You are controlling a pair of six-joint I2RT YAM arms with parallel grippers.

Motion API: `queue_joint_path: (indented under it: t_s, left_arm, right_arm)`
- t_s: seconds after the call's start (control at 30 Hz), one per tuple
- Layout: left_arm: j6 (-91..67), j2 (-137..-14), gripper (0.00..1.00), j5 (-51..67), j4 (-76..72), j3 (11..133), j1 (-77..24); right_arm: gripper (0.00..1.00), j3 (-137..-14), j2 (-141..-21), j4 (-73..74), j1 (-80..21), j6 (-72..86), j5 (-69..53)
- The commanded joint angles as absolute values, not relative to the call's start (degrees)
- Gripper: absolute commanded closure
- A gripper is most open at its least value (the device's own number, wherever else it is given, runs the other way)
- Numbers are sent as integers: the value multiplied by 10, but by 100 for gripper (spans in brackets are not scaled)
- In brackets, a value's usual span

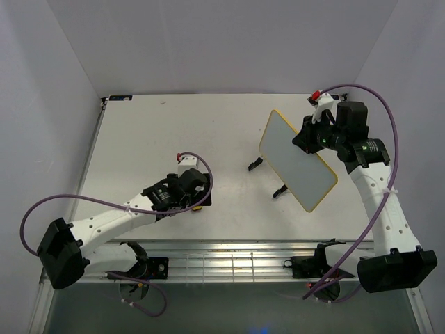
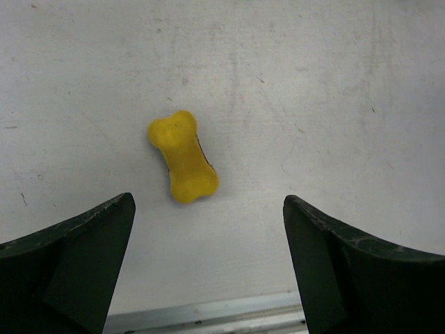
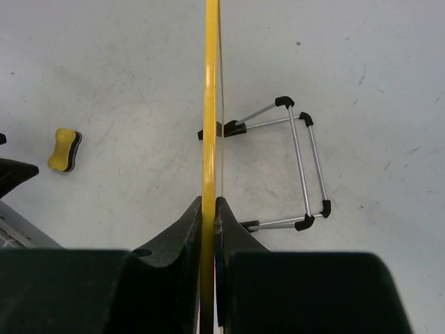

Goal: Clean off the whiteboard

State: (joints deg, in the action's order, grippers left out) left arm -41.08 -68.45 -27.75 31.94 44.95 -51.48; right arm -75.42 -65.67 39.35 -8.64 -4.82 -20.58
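The whiteboard (image 1: 297, 160) stands toward the right of the table (image 1: 139, 139), tilted. The right jaws are closed on its thin yellow rim (image 3: 210, 104), with its wire stand (image 3: 300, 223) folded out beside it. The left jaws are wide open and hold nothing. They hang over the yellow eraser (image 2: 183, 156), which lies loose on the table just ahead of them.

3 things could go wrong, as I judge it:

1. The eraser lies askew to the open jaws. A careless descent could clip one lobe and skid it away instead of catching it.
2. The right grip pinches only a narrow edge. Firm wiping could twist the board in the jaws or pull it free.
3. The eraser is well apart from the board, so a weak hold could drop it on the way over.

No writing shows on the visible face, so where to wipe is unclear.
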Motion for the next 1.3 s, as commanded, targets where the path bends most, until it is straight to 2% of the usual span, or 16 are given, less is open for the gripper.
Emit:
queue_joint_path:
  t_s: [0.0,0.13,0.27,0.43,0.63,1.2,1.23,1.27]
  left_arm:
    - [-358,-639,2,-186,369,478,-515]
    - [-325,-596,2,-101,403,501,-515]
    - [-299,-537,2,-126,423,485,-516]
    - [-286,-486,2,-132,375,456,-516]
    - [-285,-490,2,-126,374,450,-516]
    - [-283,-487,2,-115,370,445,-516]
    - [-283,-488,2,-114,369,445,-516]
    - [-283,-489,2,-113,370,445,-516]
  right_arm:
    - [92,-759,-659,310,-84,-67,-253]
    - [92,-742,-678,272,-83,-76,-263]
    - [92,-719,-696,237,-83,-114,-289]
    - [92,-729,-738,236,-78,-136,-329]
    - [92,-730,-776,227,-74,-146,-364]
    - [91,-674,-805,193,-64,-145,-346]
    - [90,-672,-809,192,-64,-146,-345]
    - [83,-670,-810,192,-64,-147,-345]
